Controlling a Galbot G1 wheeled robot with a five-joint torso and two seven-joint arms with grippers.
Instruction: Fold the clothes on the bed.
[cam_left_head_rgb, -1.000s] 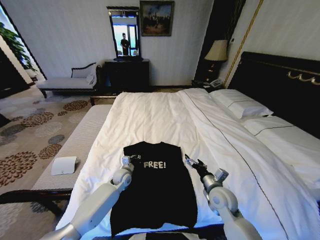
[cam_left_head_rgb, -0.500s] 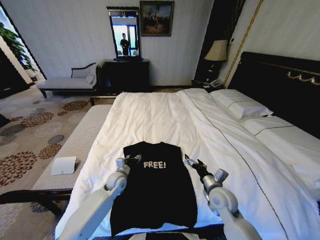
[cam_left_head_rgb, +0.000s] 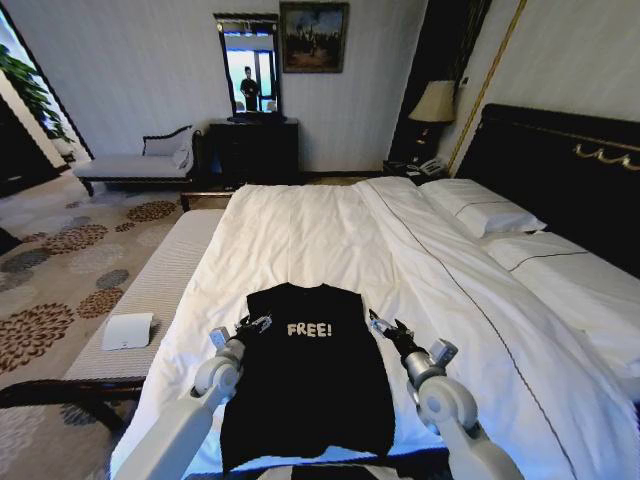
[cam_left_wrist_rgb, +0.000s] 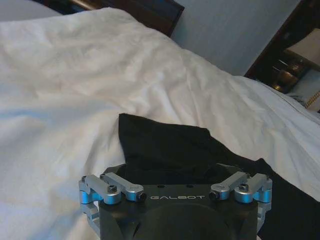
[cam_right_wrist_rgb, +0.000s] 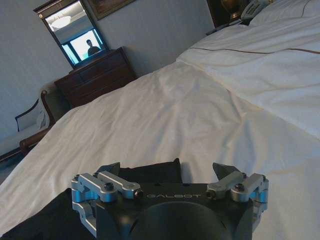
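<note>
1. I've got the black T-shirt (cam_left_head_rgb: 308, 375) lying flat on the near part of the bed (cam_left_head_rgb: 330, 240), white "FREE!" lettering facing up at the chest, collar end pointing away from me toward the far side of the duvet.
2. My left gripper (cam_left_head_rgb: 252, 324) sits at the shirt's upper left corner, right at the shoulder edge where black fabric meets white duvet. In the left wrist view the gripper (cam_left_wrist_rgb: 175, 172) has its jaws spread wide, and the shirt's corner (cam_left_wrist_rgb: 165, 145) lies just ahead of it, between the finger lines. I see nothing pinched there.
3. My right gripper (cam_left_head_rgb: 385, 327) is at the opposite shoulder, just beside the shirt's right edge, resting low over the duvet. From the right wrist view the gripper (cam_right_wrist_rgb: 170, 172) is also well open, both fingertips (cam_right_wrist_rgb: 223, 171) apart, with the shirt's folded edge (cam_right_wrist_rgb: 150, 172) lying between and just beyond them. It holds nothing that I can make out.
4. Whether either set of fingertips actually touches the cloth, I cannot tell; the gripper bodies block the contact point in both wrist views.
5. The shirt's hem is in view near the bottom of the head view between my own arms, and the sleeves are tucked out of sight.
</note>
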